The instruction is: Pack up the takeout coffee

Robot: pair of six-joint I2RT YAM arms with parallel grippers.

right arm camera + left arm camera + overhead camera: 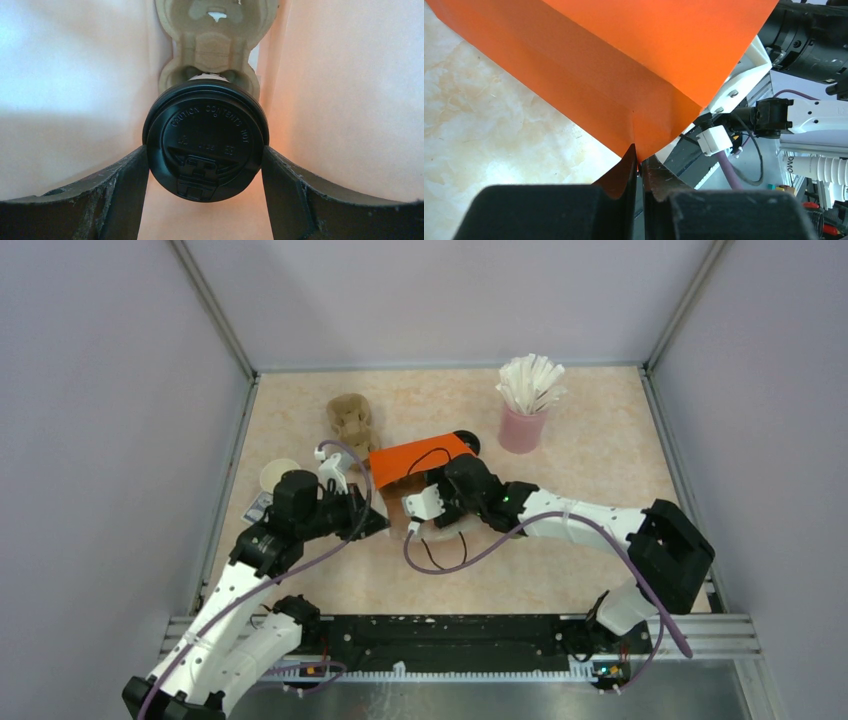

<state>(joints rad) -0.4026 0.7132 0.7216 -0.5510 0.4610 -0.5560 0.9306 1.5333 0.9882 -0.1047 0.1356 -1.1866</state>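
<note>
takeout coffee (205, 145), one, in two fingers (115, 190); one bag (624, 65).

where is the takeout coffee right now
In the right wrist view, the takeout coffee sits centre frame, held by the right end effector, with the cardboard carrier just beyond it.

**Hidden and cropped items**

- Coffee (205, 145): only its top shows, and the cup wall is hidden beneath. Overhead it is lost under the right arm (560, 515) and bag (415, 458).
- Bag, left wrist view: runs off the top and left edges.
- Carrier (212, 45): far end cropped, near end behind the coffee.
- Left gripper (639, 172): finger bases cut by the bottom edge.
- Cream disc (278, 476): partly behind the left arm (250, 560); kind unclear.
- Black round item (466, 441): mostly behind the bag; unidentifiable.
</note>
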